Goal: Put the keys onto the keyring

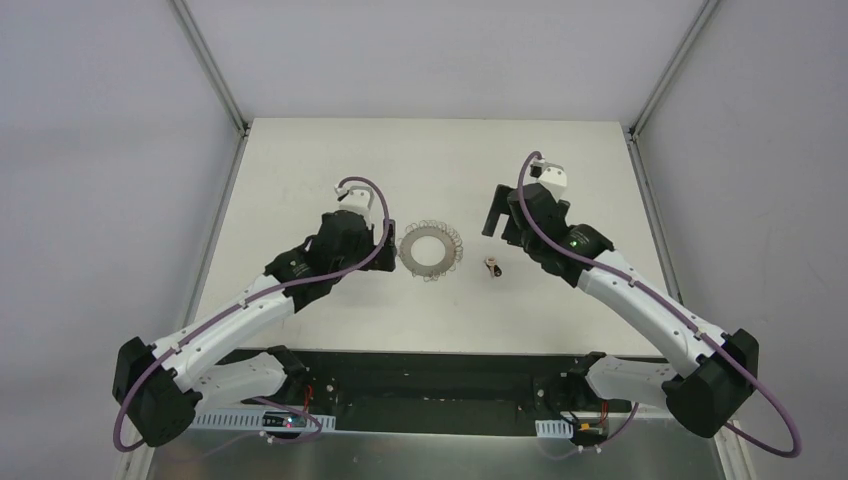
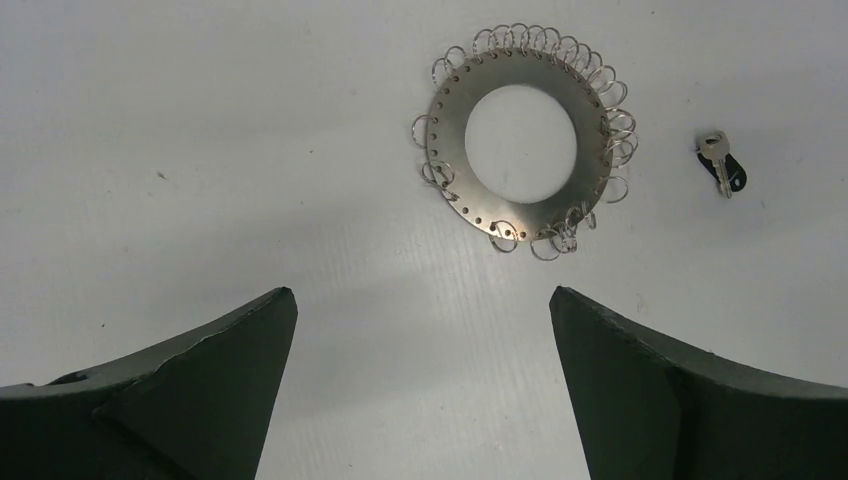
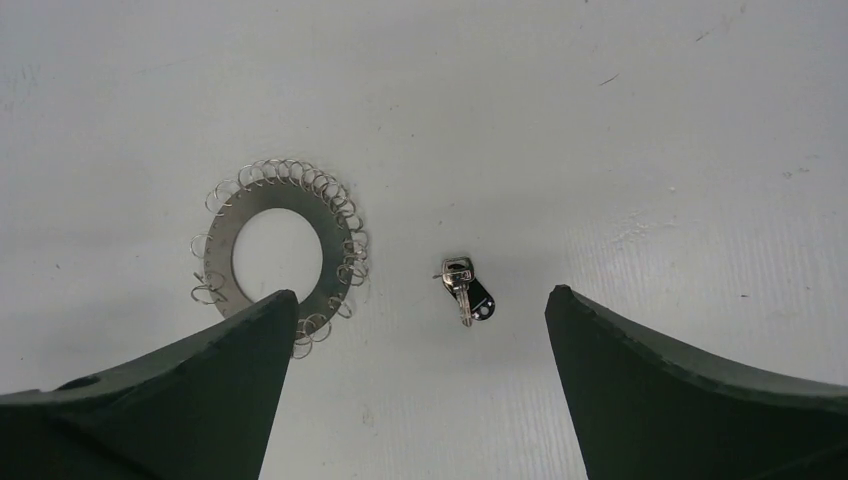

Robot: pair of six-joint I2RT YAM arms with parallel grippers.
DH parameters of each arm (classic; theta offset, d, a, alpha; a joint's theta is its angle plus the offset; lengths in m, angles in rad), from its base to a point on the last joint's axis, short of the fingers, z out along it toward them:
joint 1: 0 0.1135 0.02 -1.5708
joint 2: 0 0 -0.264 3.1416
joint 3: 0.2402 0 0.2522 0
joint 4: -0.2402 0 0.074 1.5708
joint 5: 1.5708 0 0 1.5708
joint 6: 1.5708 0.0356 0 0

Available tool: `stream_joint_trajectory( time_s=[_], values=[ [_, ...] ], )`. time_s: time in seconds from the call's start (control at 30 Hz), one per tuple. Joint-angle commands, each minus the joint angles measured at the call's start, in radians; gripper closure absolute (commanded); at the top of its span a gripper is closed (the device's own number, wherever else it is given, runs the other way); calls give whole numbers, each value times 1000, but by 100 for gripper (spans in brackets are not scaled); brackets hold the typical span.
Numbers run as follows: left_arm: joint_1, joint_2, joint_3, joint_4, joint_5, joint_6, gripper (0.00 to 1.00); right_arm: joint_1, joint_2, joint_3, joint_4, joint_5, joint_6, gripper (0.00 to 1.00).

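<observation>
The keyring [image 1: 431, 250] lies flat on the white desk [image 1: 300, 160], about midway between the two arms. It is a silvery disc with a wide round hole, small holes punched along its rim, and many thin wire loops hanging from the outer edge. The loops bunch more thickly on some stretches than on others.

The keys [image 1: 492, 267] lie on the desk just to the right of the keyring, apart from it and not threaded on any loop. Seen close in the right wrist view, they are one small pale metal part joined to a dark rounded part.

The left fingers [image 2: 200, 390] are spread wide and grip nothing. They sit beside the left edge of the keyring. In the left wrist view the ring lies beyond the tips, nearer the finger on the right of that view, with the keys farther right.

The right fingers [image 3: 680, 400] are also spread wide and empty. They stand to the right of the keys and a little farther from the arm bases. In the right wrist view the keys lie ahead of the gap between the two tips, and the finger on the left of that view covers the near edge of the keyring.
</observation>
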Motion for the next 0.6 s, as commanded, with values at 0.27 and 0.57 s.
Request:
stream_joint_trajectory(
  time_s=[0.27, 0.57],
  values=[
    [-7, -219, -149, 135, -39, 19, 0, -19, 138, 89, 96, -422, -23, 1],
    [-8, -232, -172, 145, -30, -33, 0, 119, 323, 131, 164, -585, -14, 9]
  ],
)
